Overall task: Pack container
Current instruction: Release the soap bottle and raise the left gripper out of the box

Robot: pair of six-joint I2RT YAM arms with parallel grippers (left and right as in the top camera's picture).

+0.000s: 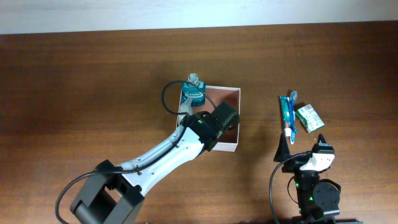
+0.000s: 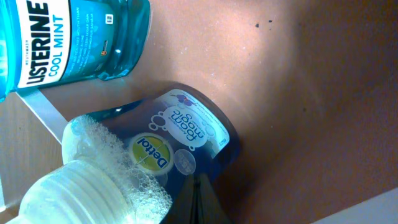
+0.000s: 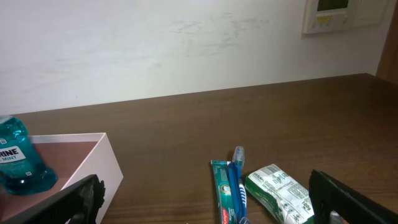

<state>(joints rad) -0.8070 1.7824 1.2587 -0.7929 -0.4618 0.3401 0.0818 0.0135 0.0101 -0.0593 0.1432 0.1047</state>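
Note:
The container, a shallow white box with a reddish-brown inside, sits mid-table. A blue Listerine bottle stands in its far-left corner and also shows in the left wrist view. A dark blue Dettol bottle with a white cap stands on the box floor. My left gripper is inside the box, fingers pressed together beside the Dettol bottle; in the overhead view it hides part of that bottle. My right gripper is open and empty, raised near the front edge.
A toothpaste tube with a toothbrush on it and a green-and-white packet lie right of the box, and both show in the right wrist view. A wall stands behind the table's far edge.

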